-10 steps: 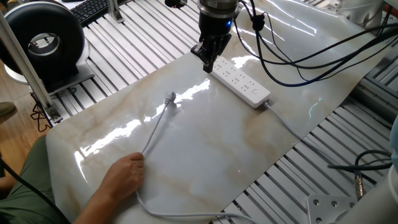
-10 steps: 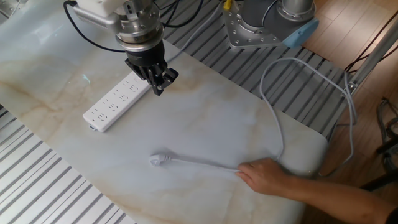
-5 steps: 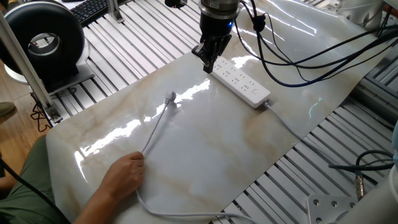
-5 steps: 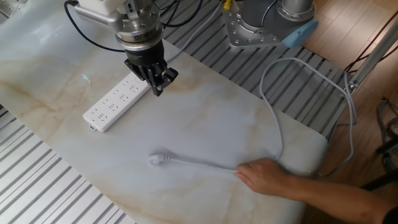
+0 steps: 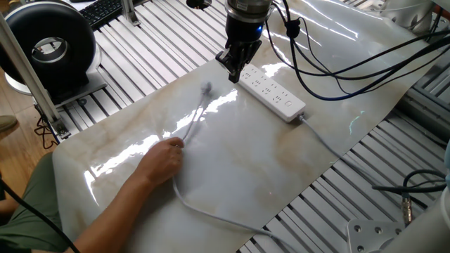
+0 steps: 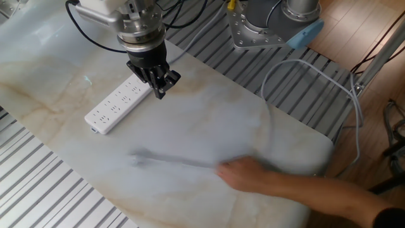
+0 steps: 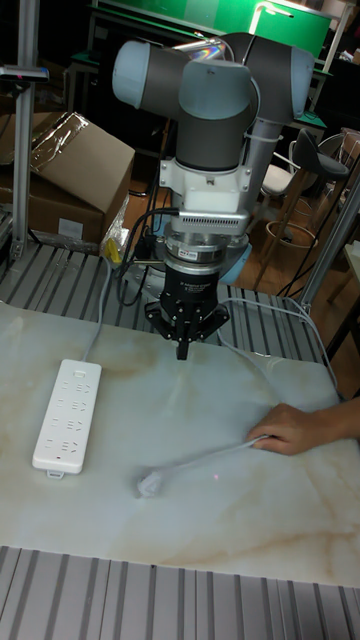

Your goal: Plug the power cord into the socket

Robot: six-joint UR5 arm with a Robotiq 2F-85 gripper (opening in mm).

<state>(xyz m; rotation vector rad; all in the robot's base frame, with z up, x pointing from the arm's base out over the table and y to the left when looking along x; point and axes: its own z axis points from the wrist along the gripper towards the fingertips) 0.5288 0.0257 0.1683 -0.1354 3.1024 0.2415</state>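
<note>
The power cord (image 5: 188,132) is a thin light-grey cable lying on the marble sheet. Its small grey plug (image 5: 206,88) points toward the gripper. A person's hand (image 5: 165,159) holds the cable partway along. In the other fixed view the cord (image 6: 183,162) is motion-blurred. The socket (image 5: 271,91) is a long white power strip, also seen flat in the tall fixed view (image 7: 65,415). My gripper (image 5: 235,72) hangs high above the table, to the side of the strip, fingers pinched together and holding nothing. The plug (image 7: 148,485) lies apart from both strip and gripper.
A black round fan (image 5: 49,46) and a keyboard (image 5: 105,10) sit at the back left. Black robot cables (image 5: 337,60) loop over the strip. The marble sheet lies on a slatted metal table (image 5: 140,49). A cardboard box (image 7: 70,170) stands behind.
The person's hand has slid the cord across the sheet, carrying the plug closer to the gripper and the strip. The gripper has not moved.
</note>
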